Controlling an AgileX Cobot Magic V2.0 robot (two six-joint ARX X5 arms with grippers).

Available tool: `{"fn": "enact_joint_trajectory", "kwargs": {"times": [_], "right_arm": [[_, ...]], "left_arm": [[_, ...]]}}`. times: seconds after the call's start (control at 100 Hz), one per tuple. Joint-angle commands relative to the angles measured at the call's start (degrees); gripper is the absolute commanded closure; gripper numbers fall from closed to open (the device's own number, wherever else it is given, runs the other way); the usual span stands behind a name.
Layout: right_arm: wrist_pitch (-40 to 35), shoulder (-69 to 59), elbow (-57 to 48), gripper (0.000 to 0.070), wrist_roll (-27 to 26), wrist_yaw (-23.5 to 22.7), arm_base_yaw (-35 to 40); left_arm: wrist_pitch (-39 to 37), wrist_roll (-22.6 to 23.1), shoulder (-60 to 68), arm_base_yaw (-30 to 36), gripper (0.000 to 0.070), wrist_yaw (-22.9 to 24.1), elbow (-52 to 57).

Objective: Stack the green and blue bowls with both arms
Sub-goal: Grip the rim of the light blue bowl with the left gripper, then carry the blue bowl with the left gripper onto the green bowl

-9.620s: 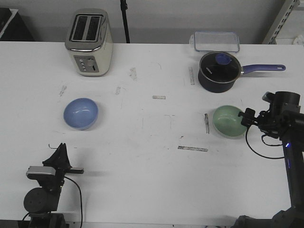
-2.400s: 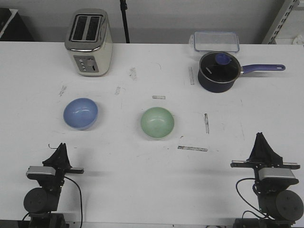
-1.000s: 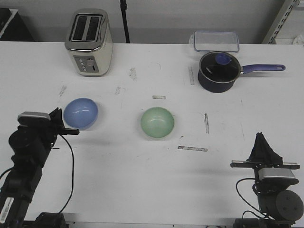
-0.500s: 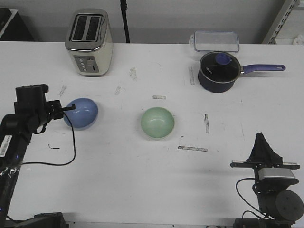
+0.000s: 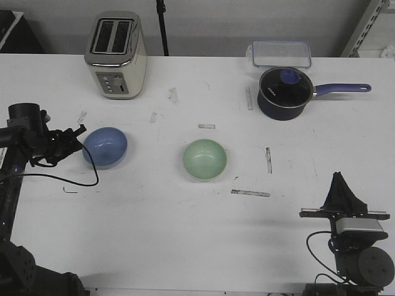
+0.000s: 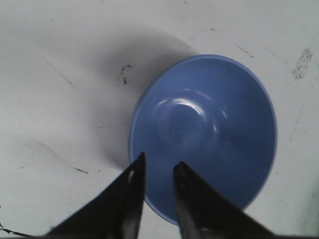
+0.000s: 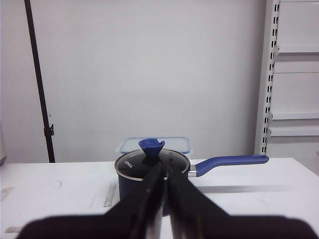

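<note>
The blue bowl (image 5: pixel 105 147) sits upright on the table's left side. The green bowl (image 5: pixel 204 159) sits upright near the middle. My left gripper (image 5: pixel 78 132) is at the blue bowl's left rim. In the left wrist view the blue bowl (image 6: pixel 209 129) takes up the middle and right of the frame and the left gripper (image 6: pixel 159 163) is open by a narrow gap. One finger is by the rim's outside and the other is over the inside. My right gripper (image 5: pixel 339 184) rests at the front right, pointing about level toward the back, shut and empty, and shows in the right wrist view (image 7: pixel 162 168).
A toaster (image 5: pixel 116 55) stands at the back left. A dark navy saucepan (image 5: pixel 282 92) with a glass lid and a long handle stands at the back right, in front of a clear lidded container (image 5: pixel 279 53). The saucepan (image 7: pixel 128 175) shows ahead in the right wrist view.
The green bowl went from the right side to the middle and my right arm drew back to the front right. My left arm rose from the front left and reached the blue bowl's left rim.
</note>
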State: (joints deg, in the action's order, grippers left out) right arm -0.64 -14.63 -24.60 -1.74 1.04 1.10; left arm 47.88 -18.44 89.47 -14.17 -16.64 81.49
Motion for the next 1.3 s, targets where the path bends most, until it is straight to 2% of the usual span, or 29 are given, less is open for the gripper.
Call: {"fn": "enact_joint_trajectory", "kwargs": {"times": [0.0,0.03,0.34,0.57,0.77,1.1,1.14,1.21,1.29], "right_arm": [[0.6,0.1,0.0,0.0697,0.3,-0.1,0.0],[0.6,0.1,0.0,0.0697,0.3,-0.1,0.0],[0.6,0.1,0.0,0.0697,0.3,-0.1,0.0],[0.6,0.1,0.0,0.0697,0.3,-0.1,0.0],[0.6,0.1,0.0,0.0697,0.3,-0.1,0.0],[0.6,0.1,0.0,0.0697,0.3,-0.1,0.0],[0.6,0.1,0.0,0.0697,0.3,-0.1,0.0],[0.6,0.1,0.0,0.0697,0.3,-0.1,0.0],[0.6,0.1,0.0,0.0697,0.3,-0.1,0.0]], "left_arm": [[0.3,-0.5,1.5,-0.5,0.0381,-0.1,1.5],[0.2,-0.4,1.7,-0.5,0.0359,-0.1,1.5],[-0.4,-0.2,4.0,-0.2,0.0359,0.1,1.4],[-1.0,-0.1,7.3,0.5,0.036,0.5,1.4],[-1.5,0.0,10.5,1.2,0.037,2.9,1.4],[-1.9,1.1,13.3,2.6,0.0382,2.9,1.4],[-2.0,1.1,13.6,2.7,0.0401,2.9,1.4],[-2.3,1.1,13.8,3.3,0.0505,2.9,1.4],[-3.0,0.9,13.9,3.5,0.0571,2.9,1.4]]}}
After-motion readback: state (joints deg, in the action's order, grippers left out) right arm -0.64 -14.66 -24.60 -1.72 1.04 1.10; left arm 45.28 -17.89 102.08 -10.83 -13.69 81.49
